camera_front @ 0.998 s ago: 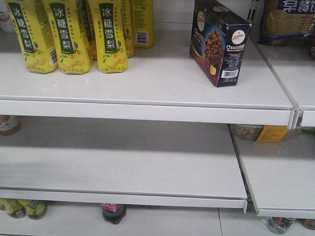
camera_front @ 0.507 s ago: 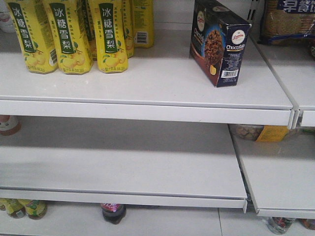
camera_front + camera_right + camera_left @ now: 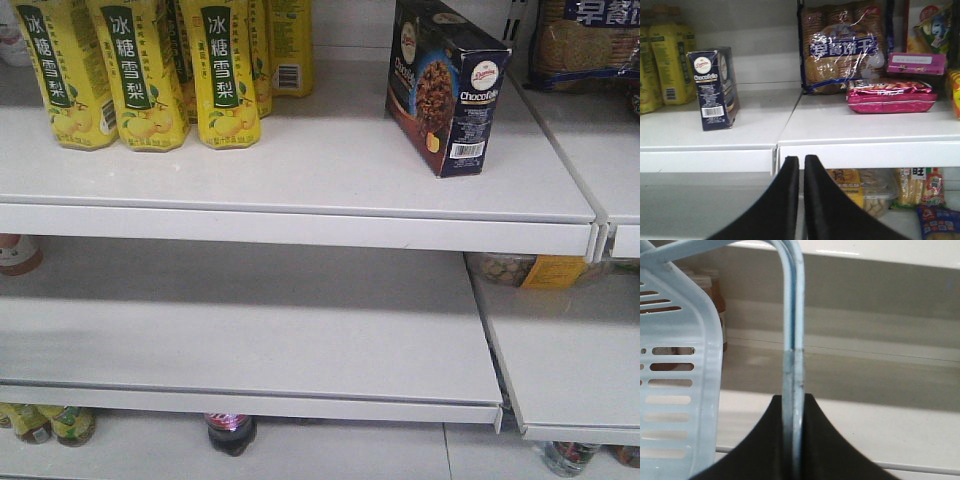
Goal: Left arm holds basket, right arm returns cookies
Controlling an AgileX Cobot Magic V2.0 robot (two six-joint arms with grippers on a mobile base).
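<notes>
The cookies (image 3: 445, 85), a dark navy box, stand upright on the upper white shelf (image 3: 300, 170), right of the yellow bottles. In the right wrist view the cookies (image 3: 715, 87) are far off to the upper left. My right gripper (image 3: 801, 159) is shut with nothing between its fingers, low in front of the shelf edge and well apart from the box. In the left wrist view my left gripper (image 3: 793, 397) is shut on the two hoop handles (image 3: 792, 340) of the light blue basket (image 3: 675, 390). The basket's slotted wall hangs at the left. Neither arm shows in the front view.
Yellow pear-drink bottles (image 3: 140, 70) stand at the shelf's left. A clear-wrapped cracker pack (image 3: 845, 47) and a pink packet (image 3: 890, 95) lie on the adjoining right shelf. A lower shelf (image 3: 250, 330) juts out below, with bottles (image 3: 230, 432) beneath it.
</notes>
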